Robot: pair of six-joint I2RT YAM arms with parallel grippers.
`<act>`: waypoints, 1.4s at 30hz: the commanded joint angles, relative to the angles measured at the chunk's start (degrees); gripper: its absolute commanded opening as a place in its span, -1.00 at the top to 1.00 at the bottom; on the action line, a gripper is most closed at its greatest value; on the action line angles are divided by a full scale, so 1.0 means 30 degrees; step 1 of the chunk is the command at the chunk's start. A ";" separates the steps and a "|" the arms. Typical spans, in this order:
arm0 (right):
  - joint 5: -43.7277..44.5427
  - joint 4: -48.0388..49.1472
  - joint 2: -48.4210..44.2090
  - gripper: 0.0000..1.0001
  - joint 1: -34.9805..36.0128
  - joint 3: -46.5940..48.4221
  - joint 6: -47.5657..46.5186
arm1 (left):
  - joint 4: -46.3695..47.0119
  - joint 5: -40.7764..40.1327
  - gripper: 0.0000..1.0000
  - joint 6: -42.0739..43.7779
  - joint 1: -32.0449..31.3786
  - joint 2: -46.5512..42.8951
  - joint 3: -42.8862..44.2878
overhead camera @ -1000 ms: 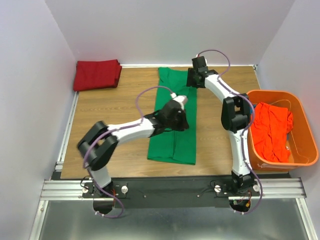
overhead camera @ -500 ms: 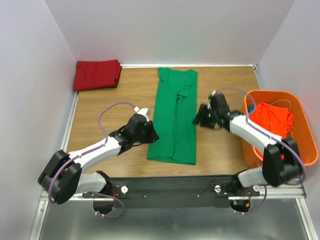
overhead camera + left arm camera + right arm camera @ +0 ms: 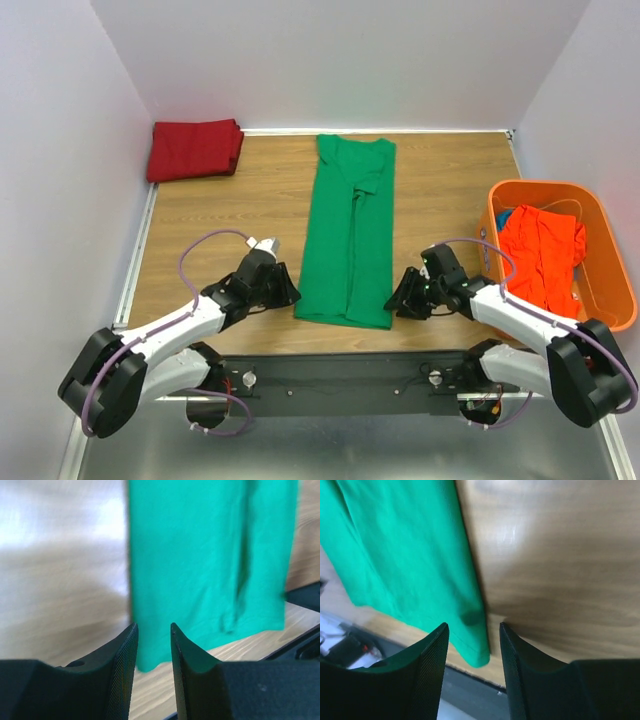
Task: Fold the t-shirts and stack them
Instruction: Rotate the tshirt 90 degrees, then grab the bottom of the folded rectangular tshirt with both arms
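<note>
The bright green t-shirt (image 3: 352, 235) lies folded into a long strip down the middle of the table. My left gripper (image 3: 287, 297) is open just left of its near left corner (image 3: 142, 662). My right gripper (image 3: 399, 304) is open just right of its near right corner (image 3: 477, 652). Neither touches the cloth. The dark red t-shirt (image 3: 195, 149) lies folded at the far left corner. The bright orange-red t-shirt (image 3: 540, 258) is crumpled inside the orange basket (image 3: 496, 215).
The basket stands at the table's right edge, close behind my right arm. The black mounting rail (image 3: 340, 372) runs along the near edge, just below the green shirt's hem. White walls close in the table on three sides.
The right arm has drawn back from the upper part of the green shirt toward the near edge, and the left arm has moved left from the shirt's middle. Each gripper now sits low beside a bottom corner of the shirt.
</note>
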 commanded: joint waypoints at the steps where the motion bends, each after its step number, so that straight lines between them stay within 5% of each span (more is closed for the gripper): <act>1: -0.1421 0.0396 -0.0592 -0.05 0.0168 -0.1262 0.0949 | -0.0288 0.0749 0.20 -0.1474 0.0012 -0.0497 -0.1371; 15: -0.2798 0.0396 -0.0796 0.02 0.0197 -0.3402 0.1037 | 0.0095 0.0428 0.21 -0.2792 -0.1950 -0.0761 -0.2137; 24: -0.2272 0.0397 -0.1002 0.14 0.0168 -0.4166 0.1330 | 0.0006 -0.0100 0.45 -0.3204 -0.2976 -0.0937 -0.1991; 33: -0.0398 0.0075 -0.0796 0.80 0.0139 -0.2673 0.0132 | 0.0797 -0.0099 0.94 -0.3671 -0.4732 -0.0176 -0.1756; 42: -0.0477 -0.4054 -0.3285 0.88 0.0110 -0.1616 -0.1481 | 0.0739 -0.1006 1.00 -0.5106 -0.7340 -0.0674 -0.1259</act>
